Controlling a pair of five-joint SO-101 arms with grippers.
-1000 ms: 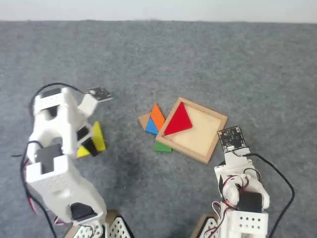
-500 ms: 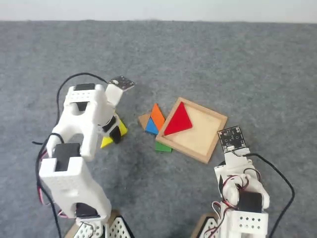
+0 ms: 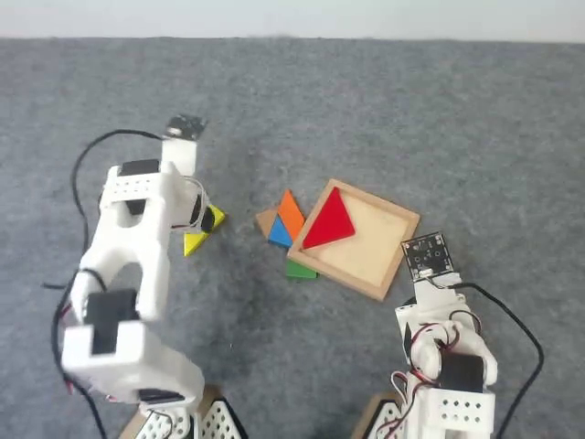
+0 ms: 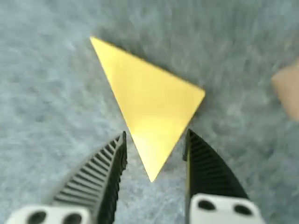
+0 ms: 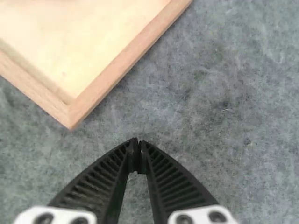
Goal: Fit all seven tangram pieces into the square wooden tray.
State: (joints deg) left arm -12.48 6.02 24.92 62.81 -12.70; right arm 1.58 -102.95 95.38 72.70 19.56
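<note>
- Here, the tray (image 3: 375, 199) lies turned on the grey worktop (image 3: 439, 119), with one corner towards the right arm.
- A red triangle (image 3: 329, 224) lies inside, along the left rim; bare wood shows on its other side.
- An orange piece (image 3: 291, 213), a blue piece (image 3: 279, 235), a green piece (image 3: 300, 271) and a tan piece (image 3: 265, 220) crowd just outside that rim.
- The yellow triangle (image 3: 194, 242) lies flat, well apart from them, with a strip of worktop between.
- The left hand (image 4: 156, 135) points down, its fingers wide, one at each side of the yellow triangle's sharp corner, not touching it.
- The right hand (image 5: 136, 143) is pressed closed on nothing, low over the worktop, just beside a tray corner.
</note>
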